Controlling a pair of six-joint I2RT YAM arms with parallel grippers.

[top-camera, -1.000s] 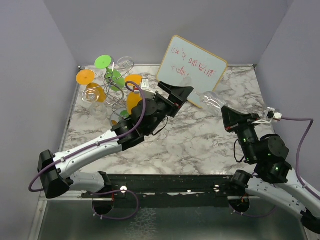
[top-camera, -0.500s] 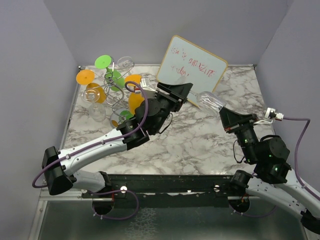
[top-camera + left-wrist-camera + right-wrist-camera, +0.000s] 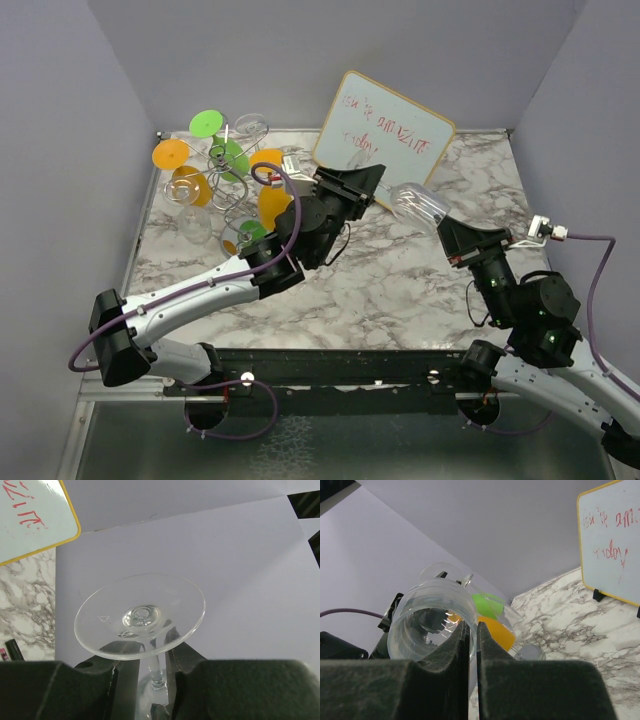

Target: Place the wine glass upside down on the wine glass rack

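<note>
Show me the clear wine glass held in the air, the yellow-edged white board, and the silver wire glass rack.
clear wine glass (image 3: 415, 202): top external view, on its bowl.
yellow-edged white board (image 3: 385, 140): top external view, on its written face.
silver wire glass rack (image 3: 227, 138): top external view, on its central post.

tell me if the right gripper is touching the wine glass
Touching: the right wrist view shows the right gripper pinching the wine glass by its rim.

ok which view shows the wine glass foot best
Left wrist: the wine glass foot faces the lens, disc and stem clear. Top external shows it faint and small; right wrist shows only the bowl.
</note>
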